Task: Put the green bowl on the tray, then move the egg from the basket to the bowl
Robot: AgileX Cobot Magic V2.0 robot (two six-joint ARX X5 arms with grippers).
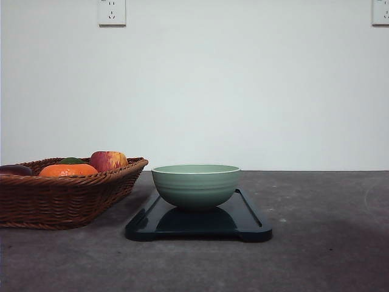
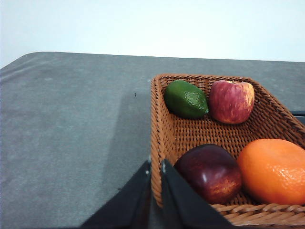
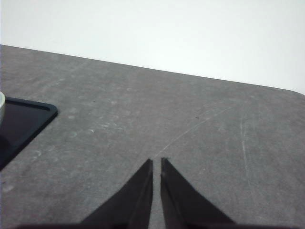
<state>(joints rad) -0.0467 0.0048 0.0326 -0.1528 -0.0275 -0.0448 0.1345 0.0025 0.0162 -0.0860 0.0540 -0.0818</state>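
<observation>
Front view: green bowl (image 1: 196, 185) upright on tray (image 1: 250, 220).

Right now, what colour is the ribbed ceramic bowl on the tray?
Pale sage green with a lighter rim: the ribbed ceramic bowl shows best in the front view.
</observation>
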